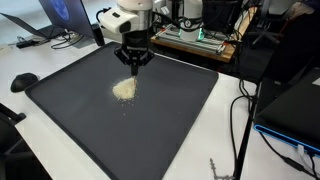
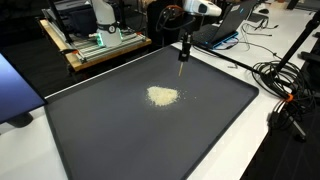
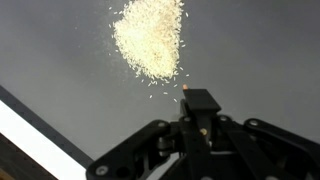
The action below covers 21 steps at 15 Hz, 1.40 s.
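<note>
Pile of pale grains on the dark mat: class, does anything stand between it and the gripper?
Nothing visible does. In the wrist view only bare dark mat and a few stray grains lie between the shut gripper and the pile of pale grains. The second exterior view shows the same open gap.

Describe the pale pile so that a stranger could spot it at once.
Find the big dark tray that covers most of the white table. Near its middle, close to the tool, lies the pile. It is the only pale, grainy heap on that dark surface.
</note>
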### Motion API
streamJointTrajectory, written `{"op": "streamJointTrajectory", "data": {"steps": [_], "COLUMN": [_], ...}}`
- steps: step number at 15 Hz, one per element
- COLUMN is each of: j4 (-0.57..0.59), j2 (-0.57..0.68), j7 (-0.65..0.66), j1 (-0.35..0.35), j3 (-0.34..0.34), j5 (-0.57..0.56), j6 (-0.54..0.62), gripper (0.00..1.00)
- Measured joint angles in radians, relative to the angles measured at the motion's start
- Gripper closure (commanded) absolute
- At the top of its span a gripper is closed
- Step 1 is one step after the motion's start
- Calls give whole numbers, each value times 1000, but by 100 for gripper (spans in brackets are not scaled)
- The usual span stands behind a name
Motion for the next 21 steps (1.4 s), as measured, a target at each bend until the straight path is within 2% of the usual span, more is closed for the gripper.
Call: {"op": "streamJointTrajectory", "data": {"steps": [9,10,12,17,18,21], "j4": [-230,-249,-289,-318,-318,-317], "j2": [-167,-179,-201,-223,-224,-220], "j7": [-46,-47,-25,-15,-15,-14], "j1": [-67,-68,-69,-69,-69,-69], "j3": [-63,-72,-92,-99,-99,-100], "j5": [167,176,177,177,177,176], "j6": [135,159,264,296,296,296], "gripper": [97,88,88,88,97,97]}}
